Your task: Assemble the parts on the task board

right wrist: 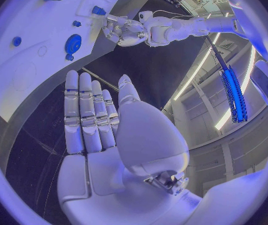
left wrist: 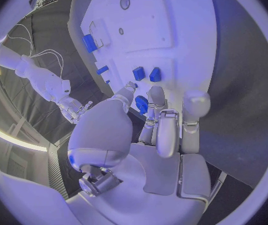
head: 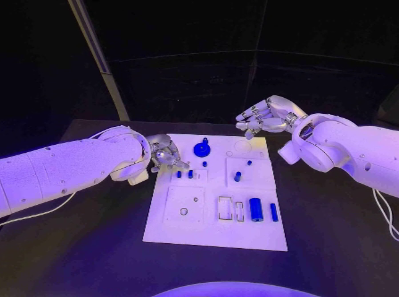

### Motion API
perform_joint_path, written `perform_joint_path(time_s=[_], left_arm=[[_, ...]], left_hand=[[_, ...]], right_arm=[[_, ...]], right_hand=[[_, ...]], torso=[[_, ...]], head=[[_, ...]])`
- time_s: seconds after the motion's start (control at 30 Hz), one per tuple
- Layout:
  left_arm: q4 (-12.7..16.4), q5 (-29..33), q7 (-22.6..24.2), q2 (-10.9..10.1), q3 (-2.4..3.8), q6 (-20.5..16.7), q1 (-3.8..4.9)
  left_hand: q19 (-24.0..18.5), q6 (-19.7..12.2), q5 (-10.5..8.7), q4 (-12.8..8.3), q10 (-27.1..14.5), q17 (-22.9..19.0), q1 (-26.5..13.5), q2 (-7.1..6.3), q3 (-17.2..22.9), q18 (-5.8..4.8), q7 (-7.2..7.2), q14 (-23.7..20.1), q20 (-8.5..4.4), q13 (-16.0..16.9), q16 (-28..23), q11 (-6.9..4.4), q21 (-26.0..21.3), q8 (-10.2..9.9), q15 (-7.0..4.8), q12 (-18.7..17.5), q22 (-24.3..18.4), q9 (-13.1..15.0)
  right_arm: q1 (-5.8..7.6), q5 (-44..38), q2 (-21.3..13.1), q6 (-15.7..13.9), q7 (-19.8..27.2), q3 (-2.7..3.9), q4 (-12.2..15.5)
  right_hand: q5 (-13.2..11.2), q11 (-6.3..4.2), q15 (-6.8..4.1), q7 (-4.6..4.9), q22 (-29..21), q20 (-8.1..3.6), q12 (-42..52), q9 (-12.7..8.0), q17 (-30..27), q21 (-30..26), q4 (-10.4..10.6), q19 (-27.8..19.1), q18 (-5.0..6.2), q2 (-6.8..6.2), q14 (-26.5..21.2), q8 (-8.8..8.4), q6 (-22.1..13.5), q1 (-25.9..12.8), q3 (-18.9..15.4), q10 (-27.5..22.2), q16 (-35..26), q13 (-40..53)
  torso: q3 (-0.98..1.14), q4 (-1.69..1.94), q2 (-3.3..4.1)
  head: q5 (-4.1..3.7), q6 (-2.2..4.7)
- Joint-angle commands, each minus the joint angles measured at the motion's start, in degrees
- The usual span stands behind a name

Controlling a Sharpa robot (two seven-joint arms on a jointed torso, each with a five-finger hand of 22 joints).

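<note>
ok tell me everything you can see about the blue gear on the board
The blue gear is a small round toothed wheel that looks like plastic, with a much smaller blue part beside its far edge. It sits flat near the far edge of the white board, closer to the left hand than the right hand. Neither hand touches it.

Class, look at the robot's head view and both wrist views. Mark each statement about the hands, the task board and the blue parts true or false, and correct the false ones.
1. The right hand holds a blue part. False: its fingers are apart and it holds nothing.
2. The left hand is at the task board's left edge. True.
3. The blue gear lies at the board's near edge. False: it sits near the far edge.
4. A large blue cylinder lies beside a thinner blue bar. True.
5. The right hand rests flat on the board. False: it hovers above the far right corner.
</note>
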Motion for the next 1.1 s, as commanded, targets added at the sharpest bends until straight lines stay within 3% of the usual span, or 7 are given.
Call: perform_joint_path(time_s=[0.03, 0.17, 0.23, 0.37, 0.5, 0.8, 1.1], left_arm=[[0.11, 3.69, 10.21, 0.07, 0.08, -5.03, 0.21], [-0.58, 2.86, 17.89, 1.17, 0.06, -6.54, 0.29], [-0.99, 0.69, 20.92, 2.12, 0.04, -6.84, 0.31], [-2.69, -5.83, 24.61, 4.92, -0.04, -7.24, 0.30], [-4.79, -10.58, 25.56, 7.31, -0.43, -7.56, 0.27], [-9.77, -19.29, 23.16, 11.62, -1.38, -6.20, 0.09], [-13.23, -22.68, 20.48, 14.20, -1.81, -3.49, -0.37]], left_hand=[[-4.11, -1.35, 0.20, -0.69, -1.79, -4.13, 2.13, 0.48, -0.31, 1.61, 0.63, -1.20, 0.51, -0.96, -4.81, 0.56, -6.28, -0.85, 0.89, -1.02, -7.61, -0.89], [-9.52, -3.67, 0.20, -4.42, -7.68, -25.70, 9.72, 1.91, 2.68, 2.26, 2.45, -13.43, 1.92, -5.32, -24.91, 2.53, -15.41, -3.80, 2.37, -6.93, -14.92, -3.96], [-10.33, -3.06, 0.20, -6.26, -8.91, -31.06, 12.61, 1.84, 4.48, 2.28, 2.76, -16.78, 2.35, -7.17, -30.39, 2.83, -17.43, -4.91, 2.83, -9.05, -16.18, -5.29], [-10.27, 0.16, 0.42, -9.67, -10.04, -34.29, 15.17, -0.34, 8.88, 2.54, 3.58, -17.83, 3.01, -15.04, -33.74, 4.05, -20.61, -10.31, 3.78, -17.09, -18.38, -10.76], [-7.92, 2.39, 0.10, -11.31, -9.03, -34.32, 15.46, -1.44, 10.79, 2.46, 3.16, -15.02, 2.83, -18.93, -31.87, 3.86, -19.69, -12.80, 3.41, -20.25, -18.09, -13.38], [-2.31, 5.29, 0.19, -12.73, -7.63, -19.95, 13.51, -3.08, 12.78, 2.43, 2.82, -4.91, 2.52, -25.00, -15.28, 3.74, -15.59, -17.05, 3.23, -24.64, -15.89, -17.51], [3.26, 7.46, 0.14, -13.53, -7.45, -13.42, 12.87, -3.32, 13.73, 0.75, 2.50, -1.32, 2.40, -28.34, -8.36, 3.75, -6.61, -18.89, 3.05, -26.95, -5.51, -19.44]], right_arm=[[0.10, -0.04, -0.02, 0.29, 0.51, 0.03, 0.03], [0.10, -0.04, 0.03, 0.27, 0.52, 0.03, 0.00], [0.10, -0.04, 0.08, 0.27, 0.53, 0.03, -0.02], [0.10, -0.04, 0.19, 0.20, 0.54, 0.03, -0.05], [0.10, -0.04, 0.29, 0.21, 0.55, 0.03, -0.03], [0.10, -0.04, 0.26, 0.12, 0.53, 0.03, 0.06], [0.10, -0.04, 0.39, 0.10, 0.55, 0.03, 0.05]], right_hand=[[0.30, -0.04, -0.03, -0.10, -0.05, 0.18, -0.07, -0.05, 0.03, -0.18, -0.09, -0.42, 0.17, 0.03, -0.43, -0.11, -0.30, -0.40, -0.33, -0.42, -0.28, -0.09], [0.30, -0.04, -0.03, -0.10, -0.05, 0.18, -0.07, -0.05, 0.03, -0.18, -0.09, -0.42, 0.17, 0.03, -0.43, -0.11, -0.30, -0.40, -0.33, -0.42, -0.28, -0.09], [0.30, -0.04, -0.03, -0.10, -0.05, 0.18, -0.07, -0.05, 0.03, -0.18, -0.09, -0.42, 0.17, 0.03, -0.43, -0.11, -0.30, -0.40, -0.33, -0.42, -0.28, -0.09], [0.30, -0.04, -0.03, -0.10, -0.05, 0.18, -0.07, -0.05, 0.03, -0.18, -0.09, -0.42, 0.17, 0.03, -0.43, -0.11, -0.30, -0.40, -0.33, -0.42, -0.28, -0.09], [0.31, -0.02, -0.01, -0.08, -0.10, 0.21, -0.05, -0.05, 0.01, -0.25, -0.10, -0.46, 0.17, 0.05, -0.50, -0.10, -0.33, -0.40, -0.33, -0.46, -0.34, -0.09], [0.31, -0.02, -0.01, -0.08, -0.10, 0.21, -0.05, -0.05, 0.01, -0.25, -0.10, -0.46, 0.17, 0.05, -0.50, -0.10, -0.33, -0.40, -0.33, -0.46, -0.34, -0.09], [0.31, -0.02, -0.01, -0.08, -0.10, 0.21, -0.05, -0.05, 0.01, -0.25, -0.10, -0.46, 0.17, 0.05, -0.50, -0.10, -0.33, -0.40, -0.33, -0.46, -0.34, -0.09]], torso=[[0.02, 0.05, 0.00], [0.01, -0.01, 0.05], [-0.01, -0.08, 0.05], [-0.02, -0.06, 0.08], [-0.05, -0.15, 0.09], [0.01, 0.01, 0.09], [-0.04, -0.08, 0.07]], head=[[-0.08, 0.14], [-0.03, 0.27], [-0.09, 0.44], [-0.32, 0.64], [-0.48, 0.72], [-0.78, 0.72], [-0.80, 0.52]])
